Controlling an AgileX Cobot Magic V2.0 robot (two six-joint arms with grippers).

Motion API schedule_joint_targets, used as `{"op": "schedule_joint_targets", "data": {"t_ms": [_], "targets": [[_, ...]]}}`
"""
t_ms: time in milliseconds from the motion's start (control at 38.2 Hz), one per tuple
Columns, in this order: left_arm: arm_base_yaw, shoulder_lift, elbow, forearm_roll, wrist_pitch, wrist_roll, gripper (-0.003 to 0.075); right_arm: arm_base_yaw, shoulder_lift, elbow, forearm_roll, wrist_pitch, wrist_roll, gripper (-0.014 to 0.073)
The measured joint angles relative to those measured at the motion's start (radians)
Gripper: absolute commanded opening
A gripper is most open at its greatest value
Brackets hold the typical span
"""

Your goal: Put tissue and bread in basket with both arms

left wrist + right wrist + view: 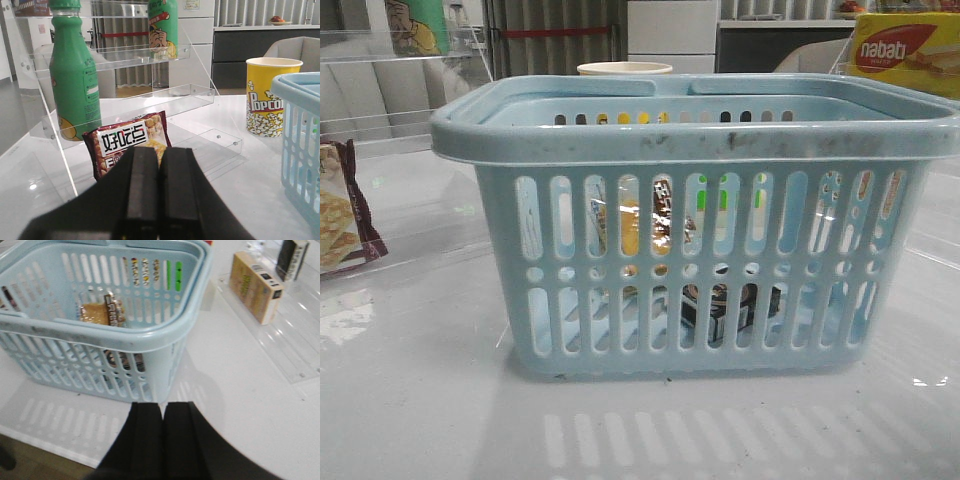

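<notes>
The light-blue basket (700, 140) fills the middle of the front view. Through its slots I see the bread pack (645, 225), tan-yellow with a dark label, standing inside, and the small blackish tissue pack (725, 305) on the basket floor. The right wrist view shows the basket (160, 347) from above with the bread (102, 314) inside and the tissue (127, 362) glimpsed through the slots. My left gripper (159, 152) is shut and empty, left of the basket (300, 125). My right gripper (163, 407) is shut and empty, just outside the basket's near corner.
A brown-edged cracker bag (127, 145) leans in a clear acrylic rack (195, 95) with green bottles (72, 75). A popcorn cup (267, 95) stands behind the basket. A tan box (255, 287) lies in a clear rack to the right. The table edge (50, 440) is near.
</notes>
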Motion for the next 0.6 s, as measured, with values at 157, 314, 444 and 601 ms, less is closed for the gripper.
{"op": "schedule_joint_targets", "data": {"t_ms": [157,314,444,601], "targets": [[0.0,0.0,0.0,0.0,-0.001,0.0,0.0095,-0.116,-0.12,0.133,0.0,-0.097,-0.042,0.0069],[0.0,0.0,0.0,0.0,-0.001,0.0,0.0095,-0.226,-0.208,0.285,0.0,-0.299,-0.101,0.0069],[0.0,0.0,0.0,0.0,-0.001,0.0,0.0095,-0.302,-0.242,0.405,0.0,-0.49,-0.113,0.0069],[0.0,0.0,0.0,0.0,-0.002,0.0,0.0095,-0.355,-0.248,0.48,0.0,-0.613,-0.115,0.0069]]}}
